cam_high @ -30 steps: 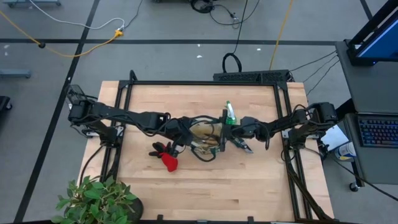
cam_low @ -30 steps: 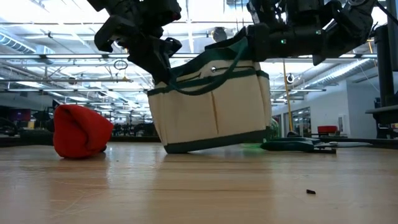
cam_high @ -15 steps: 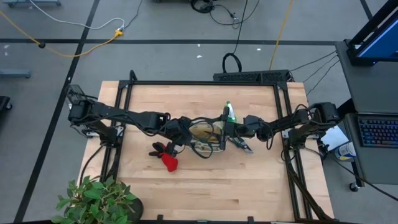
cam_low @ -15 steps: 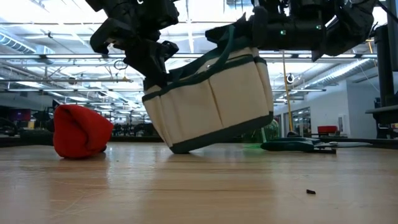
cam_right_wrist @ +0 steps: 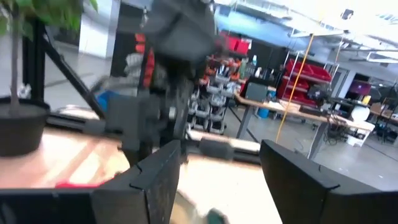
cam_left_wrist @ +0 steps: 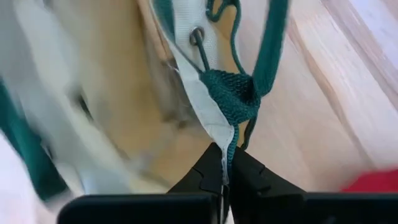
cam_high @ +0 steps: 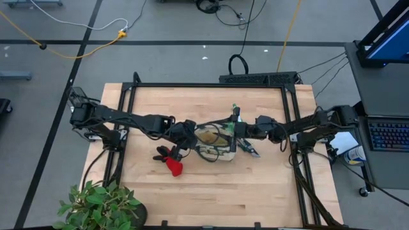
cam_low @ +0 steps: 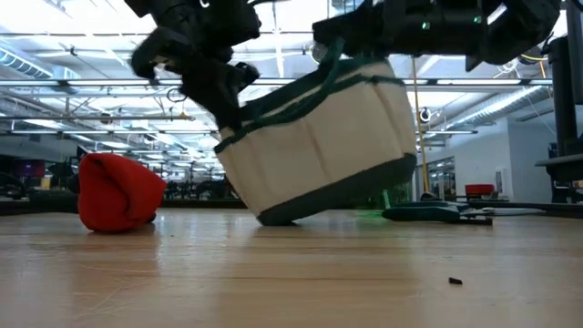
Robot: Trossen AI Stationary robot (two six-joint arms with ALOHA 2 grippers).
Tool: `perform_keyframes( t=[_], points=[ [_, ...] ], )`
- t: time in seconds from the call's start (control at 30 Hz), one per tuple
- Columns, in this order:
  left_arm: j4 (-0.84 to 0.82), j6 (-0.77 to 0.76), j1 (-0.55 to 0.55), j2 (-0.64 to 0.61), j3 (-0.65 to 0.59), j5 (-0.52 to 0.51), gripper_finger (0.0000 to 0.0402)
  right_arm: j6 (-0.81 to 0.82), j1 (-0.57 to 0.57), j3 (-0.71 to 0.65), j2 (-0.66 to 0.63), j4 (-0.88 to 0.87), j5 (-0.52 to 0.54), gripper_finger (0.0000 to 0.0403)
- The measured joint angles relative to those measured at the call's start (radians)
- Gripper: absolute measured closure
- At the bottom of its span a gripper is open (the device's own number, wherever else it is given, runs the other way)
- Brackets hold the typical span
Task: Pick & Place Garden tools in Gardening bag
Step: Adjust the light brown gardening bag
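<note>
The beige gardening bag [cam_high: 214, 145] with its dark green rim stands tilted at the table's middle [cam_low: 319, 146]. Its lower left corner is on the table and its right side is raised. My left gripper [cam_high: 186, 135] is shut on the bag's left rim. My right gripper [cam_high: 238, 133] is open at the bag's right rim [cam_low: 351, 41]. The red-and-black glove [cam_high: 172, 166] lies near-left of the bag. The pruning shears [cam_high: 251, 151] lie to its right. The green spray bottle [cam_high: 235, 113] lies behind it. My left gripper pinches the bag's rim edge [cam_left_wrist: 229, 144] between its two fingers, beside the green handle strap's sewn end [cam_left_wrist: 233, 96]. It comes from the table's left, slanting down. That side of the bag stays low. My right gripper meets the bag's right rim [cam_low: 364, 68] from the side with its fingers [cam_right_wrist: 155, 180] apart. The gripper's body hides the place of contact. The bag's right side hangs raised below it.
A leafy potted plant [cam_high: 102, 204] stands at the table's near left corner. Bare wood lies along the near edge [cam_high: 230, 198] and at the far left [cam_high: 166, 102]. A small dark speck [cam_low: 455, 281] lies on the table.
My right gripper has gone up and a little toward the table's right edge. The bag's right side has risen with it and the bag has tipped further. Its lower left corner has stayed on the table. My left gripper has kept its hold.
</note>
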Motion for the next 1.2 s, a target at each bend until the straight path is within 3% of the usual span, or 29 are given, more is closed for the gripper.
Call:
perform_keyframes(
  t=[0.37, 0.5, 0.8, 1.03, 1.2],
  points=[
    [-0.012, -0.027, 0.0, 0.0, 0.0, -0.004, 0.0396, 0.004, 0.0, 0.0, -0.055, -0.159, -0.002, 0.0151],
    [-0.013, -0.056, -0.002, 0.001, 0.0, -0.062, 0.0384, -0.027, 0.0, 0.0, -0.091, -0.144, 0.002, 0.0138],
    [0.101, -0.101, -0.009, 0.001, 0.0, -0.051, 0.0391, -0.049, 0.0, 0.0, -0.203, -0.242, 0.008, 0.0146],
    [0.146, -0.102, -0.009, 0.002, 0.0, -0.05, 0.0314, 0.009, 0.0, 0.0, -0.279, -0.552, 0.201, 0.0153],
    [0.146, -0.094, -0.019, 0.002, 0.0, -0.05, 0.0263, 0.081, 0.0, 0.0, -0.322, -0.692, 0.4, 0.0152]
  ],
)
